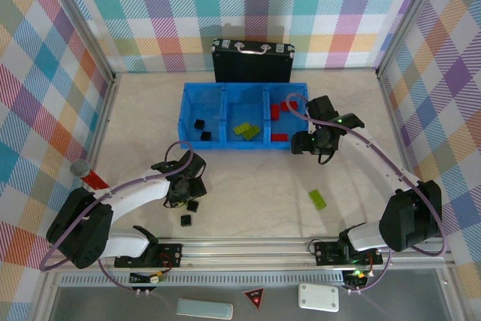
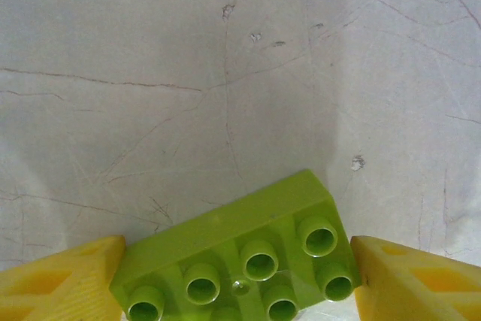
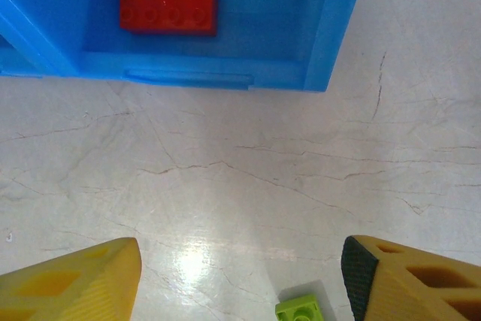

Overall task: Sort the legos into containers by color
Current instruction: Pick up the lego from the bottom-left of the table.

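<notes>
so far left on your table [image 1: 255,186] there's a grey-capped red stick [image 1: 88,176] lying by the wall, well apart from everything else; next over, your left gripper [image 1: 183,188] sits low over the table, near the tray's left end; on its wrist cam a lime-green brick [image 2: 233,249] lies studs-up and skewed right between the yellow fingers [image 2: 64,280]; both pads are at the brick's ends, touching or as good as, but I honestly can't tell whether it's pinched or just bracketed; just beside that gripper on the near side sits a black brick [image 1: 193,205], and a second black brick [image 1: 185,219] lies a bit closer to the rail; further back in the middle you've got the blue tray [image 1: 183,114]; its left compartment holds two black squares [image 1: 199,122], the middle one lime-green pieces [image 1: 246,131], the right one red bricks [image 1: 276,110]; a black case [image 1: 252,62] stands just behind the tray; right of centre a loose lime-green brick [image 1: 317,199] lies flat on the table, well apart from the tray; your right gripper [image 1: 316,143] hangs just in front of the tray's right compartment, fingers spread wide with nothing between them; its wrist cam looks at a red brick [image 3: 168,5] flat in the tray's corner compartment, and a lime-green corner [image 3: 302,309] pokes in at the bottom edge near the right-hand finger
</notes>
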